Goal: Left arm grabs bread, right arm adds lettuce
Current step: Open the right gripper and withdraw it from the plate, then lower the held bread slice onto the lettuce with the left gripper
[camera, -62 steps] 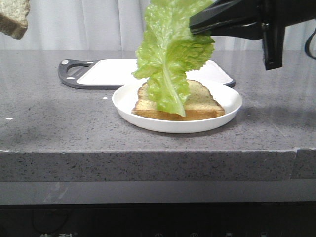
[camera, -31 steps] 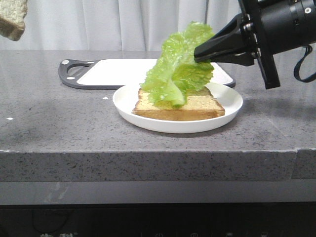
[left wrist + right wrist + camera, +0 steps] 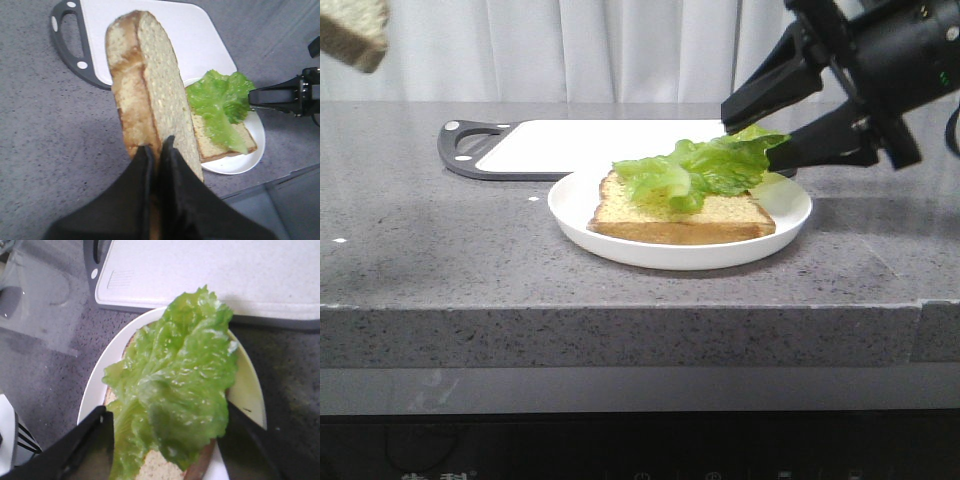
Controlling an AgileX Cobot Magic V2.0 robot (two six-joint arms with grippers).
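front view: the right pincer [image 3: 757, 138] is spread wide just above the plate [image 3: 790, 215], with the lettuce [image 3: 705, 168] lying between its fingers on the slice [image 3: 720, 217] in the plate, seemingly let go. the bread [image 3: 355, 30] hangs high, well left of the plate, likely waiting to cap it

left wrist view: the left pincer [image 3: 157, 150] pinches the bread [image 3: 145, 95] on edge above the desk [image 3: 45, 135], left of the plate [image 3: 247, 157]; a cutting board [image 3: 165, 30] lies behind the plate

right wrist view: the lettuce [image 3: 180, 375] covers most of the slice [image 3: 155, 467] in the plate [image 3: 100, 385], both fingers clear of the leaf
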